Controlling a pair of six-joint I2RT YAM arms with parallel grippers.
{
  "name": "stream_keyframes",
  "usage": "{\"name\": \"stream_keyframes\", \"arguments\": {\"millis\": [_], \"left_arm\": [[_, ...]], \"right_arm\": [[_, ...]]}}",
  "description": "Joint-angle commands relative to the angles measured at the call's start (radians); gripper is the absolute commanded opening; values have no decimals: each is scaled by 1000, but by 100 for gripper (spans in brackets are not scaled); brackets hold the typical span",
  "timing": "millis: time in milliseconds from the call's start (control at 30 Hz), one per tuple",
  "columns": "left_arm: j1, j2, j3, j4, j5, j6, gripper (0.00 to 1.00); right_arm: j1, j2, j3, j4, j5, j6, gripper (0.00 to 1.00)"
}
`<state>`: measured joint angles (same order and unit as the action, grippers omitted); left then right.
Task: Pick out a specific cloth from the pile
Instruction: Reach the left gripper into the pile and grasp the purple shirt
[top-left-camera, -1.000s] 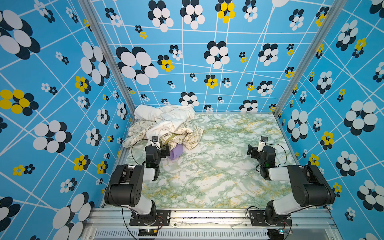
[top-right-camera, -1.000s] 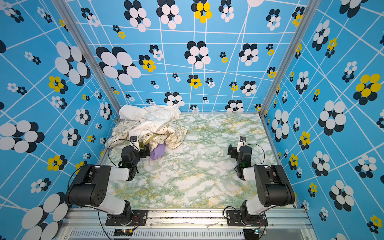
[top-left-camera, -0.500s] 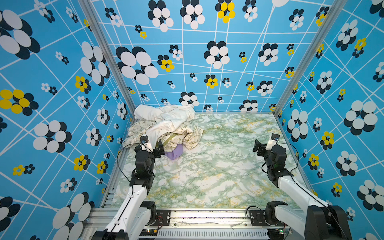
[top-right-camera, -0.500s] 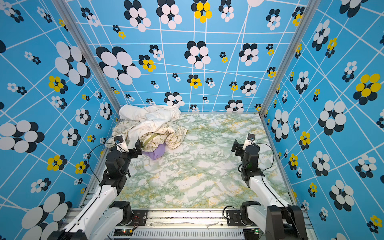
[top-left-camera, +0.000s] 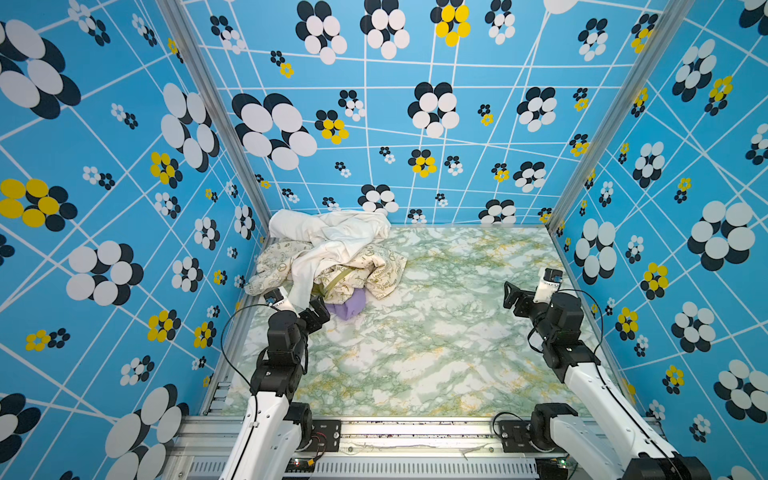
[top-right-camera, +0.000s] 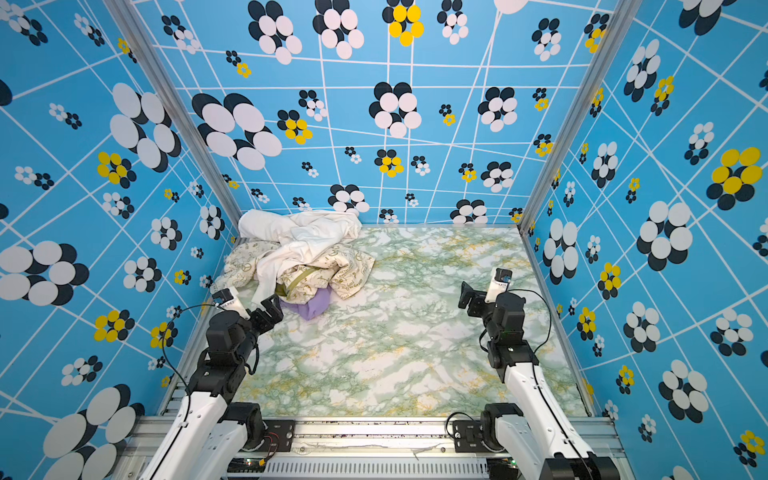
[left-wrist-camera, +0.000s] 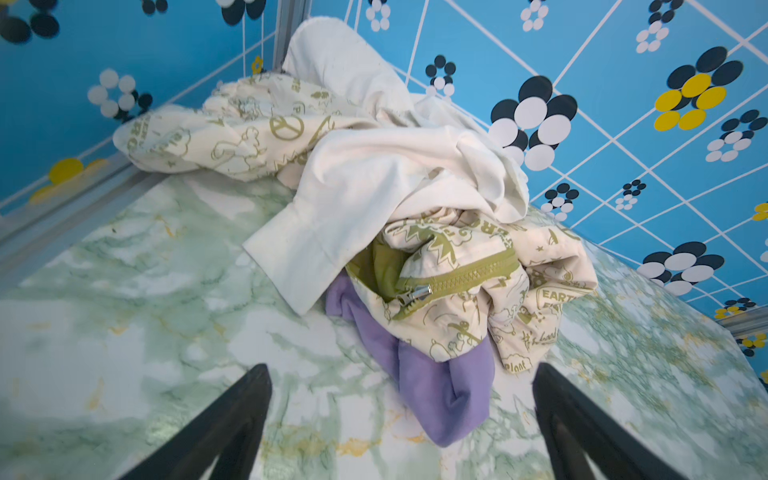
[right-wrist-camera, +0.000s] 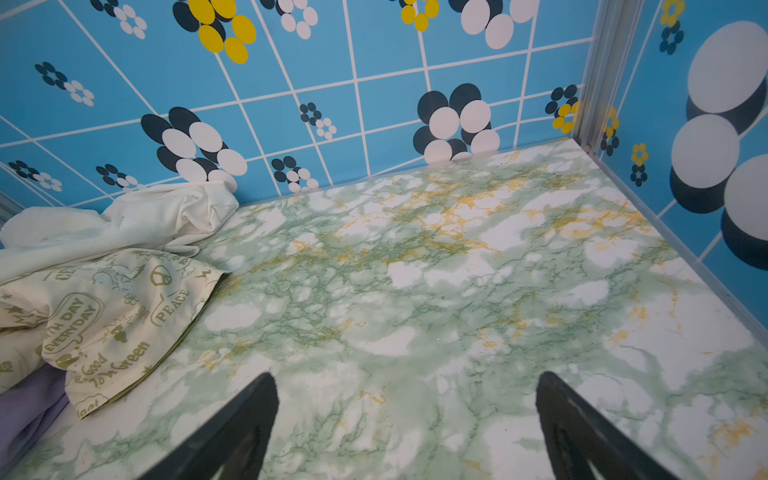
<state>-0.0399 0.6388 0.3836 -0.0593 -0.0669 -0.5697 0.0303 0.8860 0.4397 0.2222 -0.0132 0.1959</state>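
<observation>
The cloth (left-wrist-camera: 436, 386), lavender, pokes out from under the pile (top-left-camera: 332, 253) at the edge facing the arms. Most of it is buried under the cream printed fabric (left-wrist-camera: 457, 291) & white cloth (left-wrist-camera: 353, 199); sleeves not visible. Left gripper (top-left-camera: 318, 313) is just beside that purple bit, jaws spread wide, empty. Right gripper (top-left-camera: 513, 295) is well apart from the pile, also spread, holding nothing. In right wrist view the cloth is cut off at frame edge.

Robot test cell, lab-style rig, not a home. Blue flower-print panels (top-left-camera: 374, 124) enclose three sides; aluminium corner posts (top-left-camera: 212, 124) upper left, upper right. Green marble-print tabletop (top-left-camera: 436, 353) centre frame. Robot arms (top-left-camera: 282, 357) bolted to metal rail (top-left-camera: 415, 430) along bottom edge.
</observation>
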Motion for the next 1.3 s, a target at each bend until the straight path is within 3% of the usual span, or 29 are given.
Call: {"name": "stream_keyframes", "arguments": {"millis": [0, 767, 1000, 1067, 1267], "left_arm": [[-7, 48, 20, -54, 102, -129, 99], [-8, 409, 119, -5, 446, -322, 99], [-9, 507, 118, 85, 524, -390, 88], [-9, 534, 111, 130, 540, -408, 78], [-11, 623, 112, 238, 571, -454, 64]], "right_arm": [[-3, -5, 24, -43, -54, 9, 99], [-1, 29, -5, 5, -82, 39, 99], [0, 25, -22, 10, -77, 45, 99], [0, 26, -22, 12, -77, 46, 99], [0, 31, -24, 15, -76, 50, 99]]}}
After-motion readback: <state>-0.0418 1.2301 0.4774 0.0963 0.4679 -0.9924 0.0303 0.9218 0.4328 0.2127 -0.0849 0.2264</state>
